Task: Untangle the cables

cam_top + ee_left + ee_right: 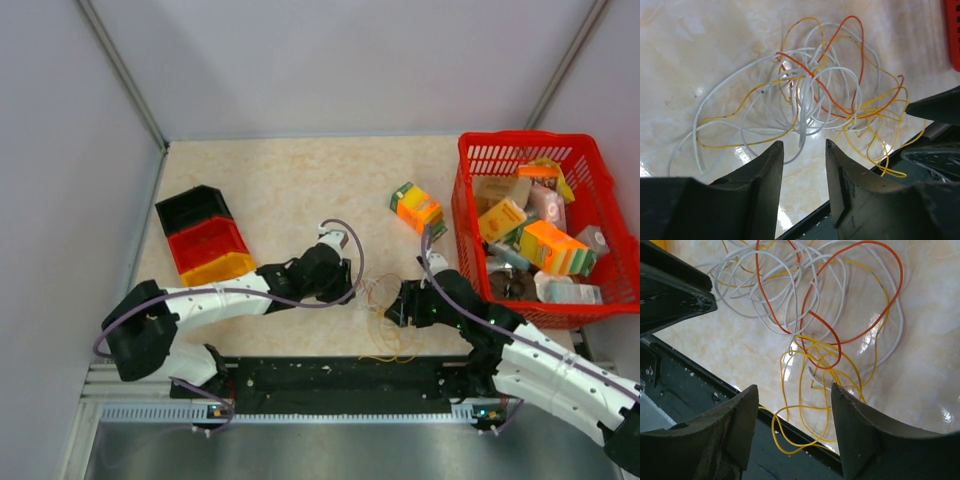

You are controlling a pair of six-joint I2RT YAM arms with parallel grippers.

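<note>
Flanking the tangle of thin red, orange, yellow and white cables (381, 318) at the marble-pattern table (290, 180) front edge, left gripper (352, 290) and right gripper (397, 304) faced each other, probably to pull it apart; red plastic basket (463, 205) stood right. Left wrist: jaws parted, empty, tangle just ahead. Right wrist: jaws parted, nothing gripped; yellow loops (790, 407) overhung the black rail (690, 385), a snag risk

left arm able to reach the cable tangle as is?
Probably yes. The left gripper hangs just short of the cables, jaws apart, with no obstacle between. The right gripper sits close on the tangle's other side, so crowding is the only concern.
</note>
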